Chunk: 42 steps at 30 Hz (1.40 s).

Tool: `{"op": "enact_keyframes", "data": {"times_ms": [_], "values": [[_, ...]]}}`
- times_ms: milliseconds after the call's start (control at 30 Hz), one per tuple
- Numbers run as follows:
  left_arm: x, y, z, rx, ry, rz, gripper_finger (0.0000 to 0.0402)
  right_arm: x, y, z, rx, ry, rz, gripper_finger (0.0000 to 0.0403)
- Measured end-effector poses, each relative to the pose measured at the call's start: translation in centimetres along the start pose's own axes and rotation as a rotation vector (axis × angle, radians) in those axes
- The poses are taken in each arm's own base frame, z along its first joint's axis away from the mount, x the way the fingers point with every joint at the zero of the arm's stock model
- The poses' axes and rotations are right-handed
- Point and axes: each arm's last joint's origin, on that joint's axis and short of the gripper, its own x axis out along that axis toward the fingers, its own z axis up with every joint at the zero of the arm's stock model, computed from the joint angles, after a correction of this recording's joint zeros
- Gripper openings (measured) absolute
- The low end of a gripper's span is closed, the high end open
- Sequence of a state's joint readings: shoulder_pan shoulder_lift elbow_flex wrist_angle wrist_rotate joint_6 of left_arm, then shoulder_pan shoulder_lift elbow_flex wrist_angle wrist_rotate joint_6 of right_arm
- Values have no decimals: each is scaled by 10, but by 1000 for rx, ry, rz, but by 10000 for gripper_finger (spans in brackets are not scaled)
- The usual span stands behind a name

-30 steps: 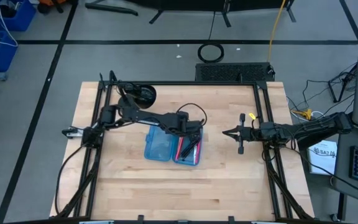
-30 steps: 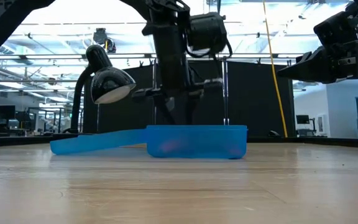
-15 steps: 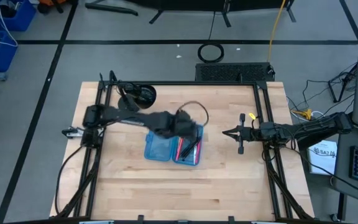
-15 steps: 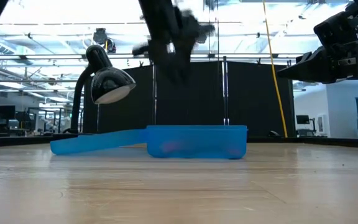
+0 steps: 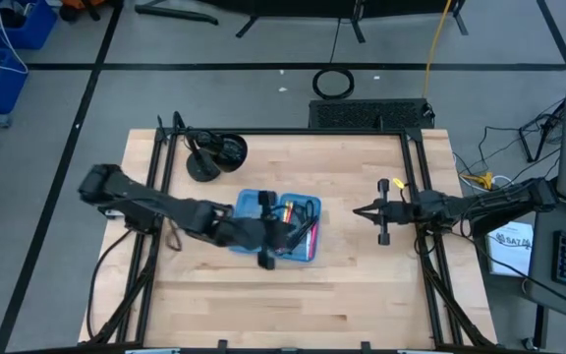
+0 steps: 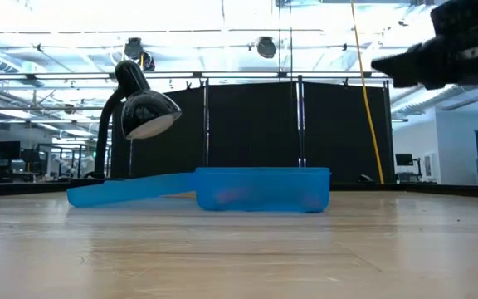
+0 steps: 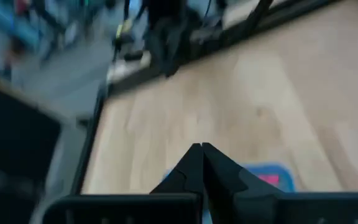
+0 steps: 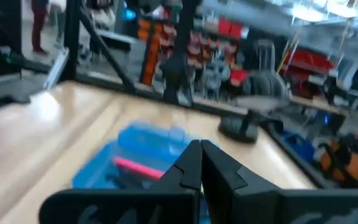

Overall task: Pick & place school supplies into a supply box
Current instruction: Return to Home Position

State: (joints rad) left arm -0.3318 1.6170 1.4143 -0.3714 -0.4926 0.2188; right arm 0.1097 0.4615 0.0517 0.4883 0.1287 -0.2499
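Note:
The supply box lies open near the table's middle, and its deeper half rests flat on the wood. Pink and dark pens lie in that half, and one pink pen shows in the right wrist view. My left gripper is shut and holds nothing. It hangs above the box's near side and points toward the table's right edge. My right gripper is shut and holds nothing. It hangs high, to the right of the box, and points at it.
A black desk lamp stands at the far left, its shade bent over. The box's flat lid half lies on the table, out to the left. Bare wood lies in front of the box and to its right.
My left gripper has risen from the box's pen half, out of the low view, and drawn toward the table's near edge as the arm rose high above the box. My right gripper has gone up a little. The box and the pens have stayed where they were.

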Motion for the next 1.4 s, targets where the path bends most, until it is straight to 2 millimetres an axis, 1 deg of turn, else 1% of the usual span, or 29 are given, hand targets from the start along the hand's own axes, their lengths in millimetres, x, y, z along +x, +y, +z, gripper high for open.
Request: {"op": "enact_keyframes", "data": {"times_ms": [100,200,267,300,367,433,500,567,633,700,767,867,1000,1100,1200,1300,1400], "values": [[-16,4,-17,48,-87,-37,7,0,-3,6,33,-68,-28,0],[-37,19,-32,12,-150,-29,4,-1,-6,10,84,-102,-47,0],[-51,24,-47,3,-166,-18,3,-1,-7,10,104,-104,-51,0],[-58,25,-52,-5,-204,-19,3,-1,-6,9,111,-98,-50,0],[-74,27,-69,-1,-235,-27,3,-1,-6,8,119,-88,-51,0],[-88,31,-82,-22,-306,-7,3,-1,-6,7,120,-75,-51,0],[-95,33,-104,-28,-345,-9,2,-1,-6,7,114,-71,-51,0],[-95,32,-124,-16,-403,-29,2,-2,-6,6,101,-67,-51,0],[-93,34,-144,-11,-439,-5,2,-2,-6,7,93,-69,-56,0],[-91,41,-160,-21,-487,26,2,-2,-7,8,96,-76,-78,0],[-88,47,-177,-17,-509,-12,2,-2,-7,8,100,-83,-81,0],[-89,56,-194,-29,-556,-107,1,-2,-7,9,109,-86,-81,0],[-90,62,-214,-60,-551,-117,1,-2,-8,9,113,-92,-82,0],[-88,62,-230,-66,-552,-111,1,-2,-7,8,123,-85,-80,0],[-86,59,-248,-81,-564,-68,1,-2,-7,8,129,-86,-80,0],[-87,53,-264,-102,-582,-61,1,-2,-7,8,141,-77,-83,0],[-88,47,-278,-103,-586,-51,1,-2,-9,7,147,-70,-126,0]]}}
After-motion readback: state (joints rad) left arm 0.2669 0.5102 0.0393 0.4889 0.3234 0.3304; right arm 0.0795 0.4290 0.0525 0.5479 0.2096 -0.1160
